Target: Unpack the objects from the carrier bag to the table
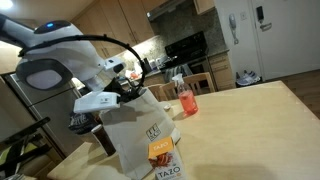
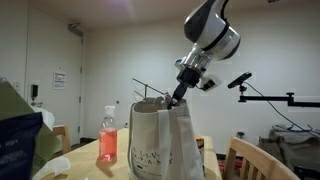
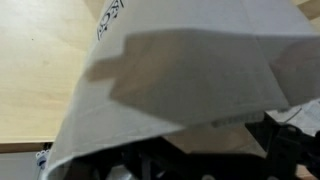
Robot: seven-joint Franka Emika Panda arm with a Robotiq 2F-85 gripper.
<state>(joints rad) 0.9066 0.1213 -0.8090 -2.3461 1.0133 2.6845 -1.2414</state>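
The wooden table [image 1: 255,120] spread wide under your work, bare along its far side in an exterior view. Your Panda arm [image 2: 210,35] slanted down over it from above, the wrist aimed at the mouth of the white carrier bag [image 2: 165,145]. The bag stood upright on the table, and in the wrist view its cloth [image 3: 190,70] filled most of the picture, with pale tabletop to one side. A clear bottle of pink liquid [image 2: 108,138] stood on the table just beside the bag, apart from it. An orange packet [image 1: 160,150] showed at the foot of the bag, on the camera side. Your gripper [image 2: 175,97] sat at the bag's rim, its tips sunk among the handles, its jaws wide open, and I cannot tell whether it held anything.
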